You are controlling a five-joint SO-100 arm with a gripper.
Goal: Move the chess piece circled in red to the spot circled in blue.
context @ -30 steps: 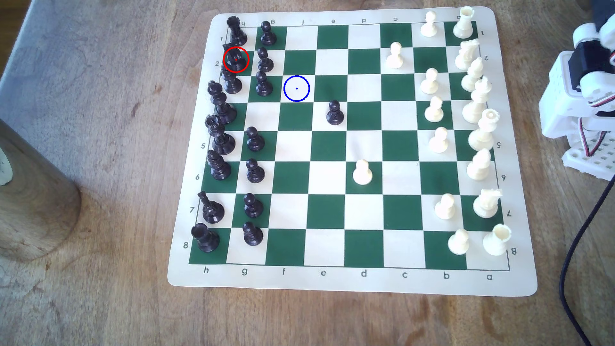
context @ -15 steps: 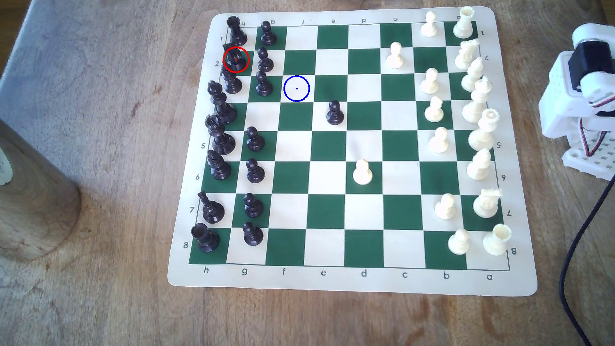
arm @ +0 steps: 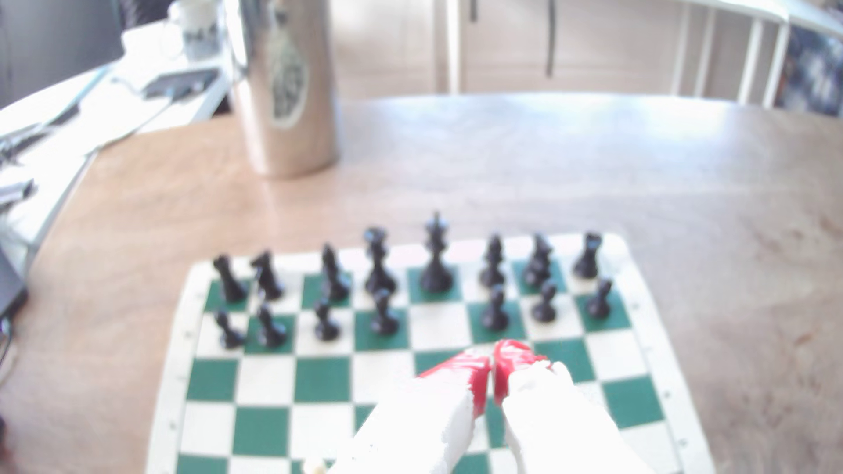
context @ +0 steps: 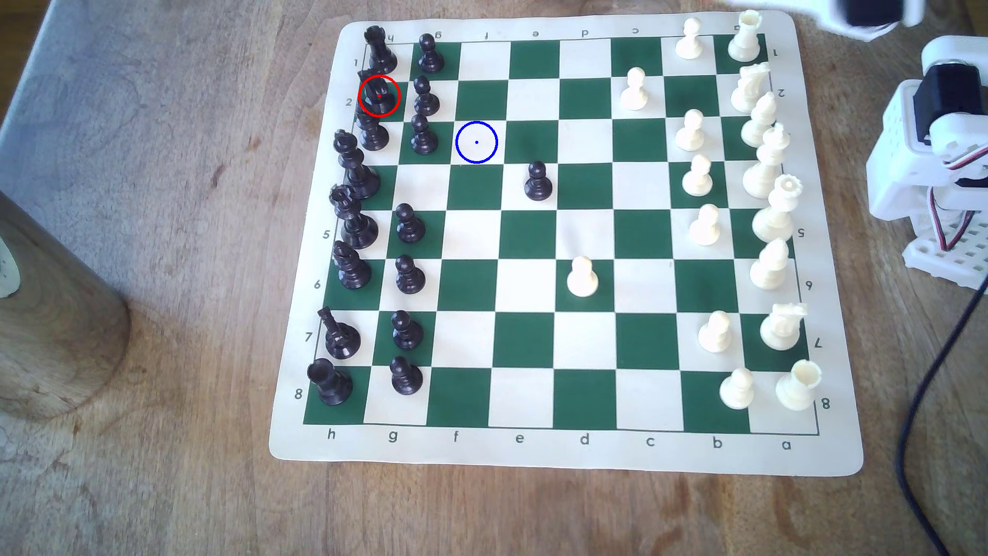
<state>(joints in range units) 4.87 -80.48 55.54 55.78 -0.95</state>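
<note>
Black knight (context: 378, 92) hemmed — rook (context: 378, 49), pawn (context: 426, 97).

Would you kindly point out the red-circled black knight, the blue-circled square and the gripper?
black knight (context: 378, 96), exterior view, on its body.
blue-circled square (context: 484, 152), exterior view, on bare cream surface.
gripper (arm: 493, 364), wrist view, between its red tips.

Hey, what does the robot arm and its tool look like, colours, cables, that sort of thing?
The tool has two chunky white printed fingers with rough, layered surfaces, each capped in glossy red at the tip. In the exterior view the arm is white plastic with black motor blocks set into the joints, thin red, white and black wires looping beside them, and a perforated white base. A black cable trails across the table.
</note>
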